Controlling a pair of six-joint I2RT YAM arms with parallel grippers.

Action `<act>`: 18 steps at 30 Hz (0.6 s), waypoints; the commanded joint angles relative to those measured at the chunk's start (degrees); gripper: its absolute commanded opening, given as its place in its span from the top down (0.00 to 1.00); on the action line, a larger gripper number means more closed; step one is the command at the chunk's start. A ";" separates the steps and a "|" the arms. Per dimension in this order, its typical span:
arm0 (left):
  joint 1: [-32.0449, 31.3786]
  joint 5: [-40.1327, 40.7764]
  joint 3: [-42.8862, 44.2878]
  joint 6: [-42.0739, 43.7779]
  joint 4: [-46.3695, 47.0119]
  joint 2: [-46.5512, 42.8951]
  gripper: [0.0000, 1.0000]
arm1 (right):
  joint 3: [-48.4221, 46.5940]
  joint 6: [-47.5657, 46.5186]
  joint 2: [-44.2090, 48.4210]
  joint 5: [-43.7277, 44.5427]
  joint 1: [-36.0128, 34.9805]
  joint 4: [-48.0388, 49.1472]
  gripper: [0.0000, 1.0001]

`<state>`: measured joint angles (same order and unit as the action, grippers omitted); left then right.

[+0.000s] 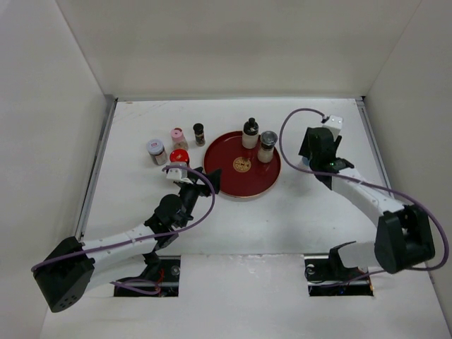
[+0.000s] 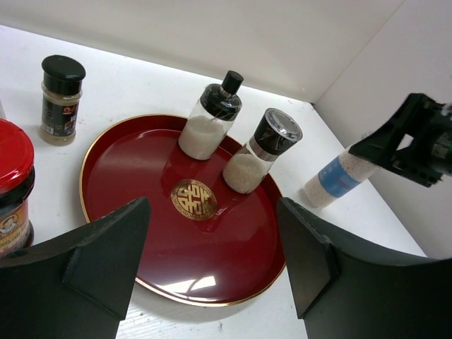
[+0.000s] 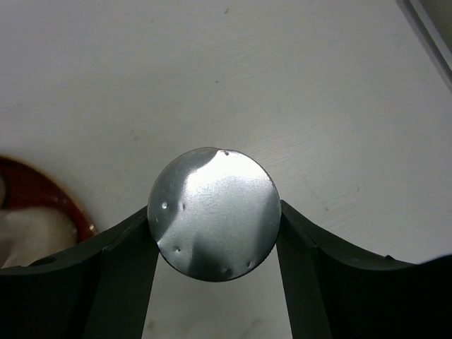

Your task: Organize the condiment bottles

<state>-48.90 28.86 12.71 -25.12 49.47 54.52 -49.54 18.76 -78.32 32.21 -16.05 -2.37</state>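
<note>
My right gripper (image 3: 214,244) is shut on a silver-capped shaker (image 3: 212,212). The left wrist view shows this shaker's blue label (image 2: 337,178) and its base low by the table, right of the round dark-red tray (image 1: 224,180). A black-topped bottle (image 1: 250,132) and a grey-capped grinder (image 1: 267,146) stand on the tray. Left of the tray stand a white-lilac-capped jar (image 1: 156,151), a pink-capped jar (image 1: 179,137), a black-capped jar (image 1: 199,133) and a red-capped jar (image 1: 179,157). My left gripper (image 1: 203,180) is open and empty at the tray's near-left rim (image 2: 212,244).
White walls enclose the table on the left, back and right. A metal rail (image 1: 95,166) runs along the left edge. The right arm (image 1: 367,201) reaches over the table's right side, and its purple cable (image 1: 289,123) loops above the tray's right edge.
</note>
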 commanded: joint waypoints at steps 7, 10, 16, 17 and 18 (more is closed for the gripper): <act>-0.09 -0.39 -0.14 -0.54 2.38 -0.64 0.29 | 2.43 4.08 15.57 2.95 -17.37 -1.15 0.51; 0.26 -0.39 -0.23 -0.54 2.38 -0.65 0.29 | 1.38 4.61 13.91 2.77 -21.42 0.52 0.50; 0.35 -0.21 -0.23 -0.54 2.38 -0.47 0.29 | -0.38 5.05 6.97 1.63 -24.50 5.18 0.50; 0.35 -0.21 -0.32 -0.54 2.38 -0.47 0.29 | -0.56 5.14 5.65 1.89 -24.94 5.88 0.50; 0.35 -0.21 -0.32 -0.54 2.38 -0.47 0.29 | -0.65 4.97 4.33 2.07 -25.12 6.84 0.50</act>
<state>-48.77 28.88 12.71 -25.12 49.47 54.54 -47.03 22.61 -72.66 33.52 -40.36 -3.40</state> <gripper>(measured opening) 0.709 0.679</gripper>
